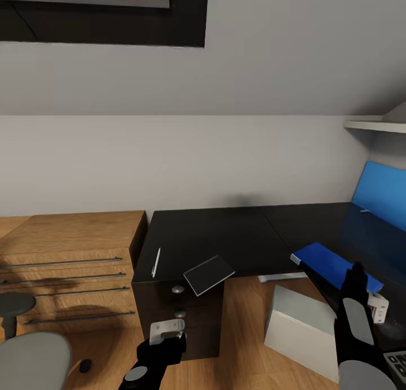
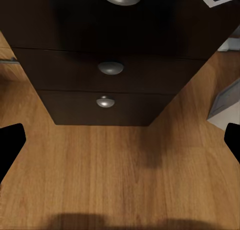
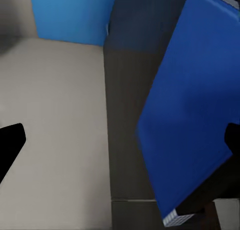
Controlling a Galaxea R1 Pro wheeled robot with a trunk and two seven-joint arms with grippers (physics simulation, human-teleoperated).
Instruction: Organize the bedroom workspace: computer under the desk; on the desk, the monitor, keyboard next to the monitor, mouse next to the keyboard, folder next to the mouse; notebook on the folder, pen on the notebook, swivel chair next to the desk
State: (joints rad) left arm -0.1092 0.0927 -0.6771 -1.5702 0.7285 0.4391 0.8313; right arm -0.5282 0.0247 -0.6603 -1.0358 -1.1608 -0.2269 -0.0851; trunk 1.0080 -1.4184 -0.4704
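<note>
A: Where was the folder (image 1: 331,264)?
B: Flat on the right wing of the black desk (image 1: 225,232), near its front edge, bright blue with a small white label at the corner. In the right wrist view it (image 3: 192,105) lay slantwise over the dark desk top (image 3: 125,115).

A: And the right gripper (image 1: 356,277)?
B: Above the near end of the folder, pointing forward toward the back wall. Its two black fingertips (image 3: 10,140) sat at opposite edges of the wrist picture, spread wide, nothing between them. Whether they touched the folder could not be told.

A: Notebook and pen?
B: The notebook (image 1: 208,275) lay at the front edge of the desk's left part, one corner hanging past the edge above the drawer unit (image 1: 180,316). The pen (image 1: 156,262), a thin white stick, lay to its left, apart from it.

A: Left gripper (image 1: 167,345)?
B: Low, in front of the drawer unit, over the wood floor (image 2: 120,175). Fingertips (image 2: 9,145) wide apart, empty. Three silver knobs (image 2: 110,67) faced the wrist camera.

A: Other items noted?
B: Light grey computer (image 1: 301,328) on the floor under the right wing. A corner of the keyboard (image 1: 396,363) at the lower right. Part of the grey chair (image 1: 34,359) at lower left, beside the light wood cabinet (image 1: 73,260). A blue panel (image 1: 384,201) leaned against the right wall.
</note>
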